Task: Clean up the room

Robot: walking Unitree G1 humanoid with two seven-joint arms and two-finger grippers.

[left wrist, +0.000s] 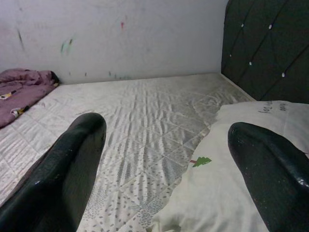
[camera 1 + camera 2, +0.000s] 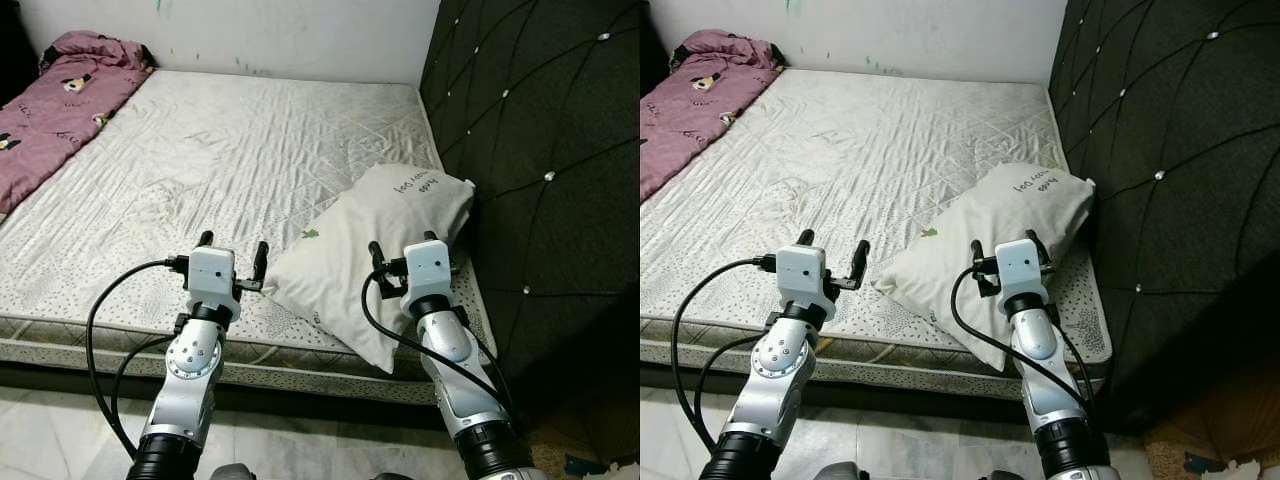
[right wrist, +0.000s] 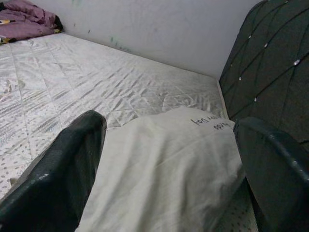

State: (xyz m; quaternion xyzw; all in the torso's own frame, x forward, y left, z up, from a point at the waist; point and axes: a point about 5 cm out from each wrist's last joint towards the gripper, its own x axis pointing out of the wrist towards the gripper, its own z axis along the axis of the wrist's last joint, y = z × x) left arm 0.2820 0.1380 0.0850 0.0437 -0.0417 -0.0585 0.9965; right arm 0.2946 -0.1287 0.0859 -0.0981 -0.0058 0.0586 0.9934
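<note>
- Nearest us, both silver arms reach up from the floor edge toward the bed point(image 2: 200, 150).
- Left claw point(image 2: 233, 252) hovers over the mattress's front edge, fingers spread apart, nothing between them; its right finger sits just beside the pillow's near corner.
- Right claw point(image 2: 404, 250) is raised in front of the pillow point(image 2: 370, 250), fingers wide apart, gripping nothing.
- The pillow lies on the bed's right side, its far end leaning against the dark tufted headboard point(image 2: 540, 150), its near corner hanging over the front edge of the mattress.
- Left wrist view picks up a small green tree print point(image 1: 201, 161) on the pillow's corner, with bare quilted mattress stretching ahead between the fingers point(image 1: 63, 179).
- Right wrist view looks straight along the pillow between its fingers point(image 3: 58, 179) and shows dark handwriting point(image 3: 208, 124) near the far end, too small to read.
- Farther back on the left, a rumpled purple blanket point(image 2: 60, 100) lies along the bed's edge, bunched in the far corner.
- Beyond it all, a white wall point(image 2: 280, 35) with a few coloured smudges.
</note>
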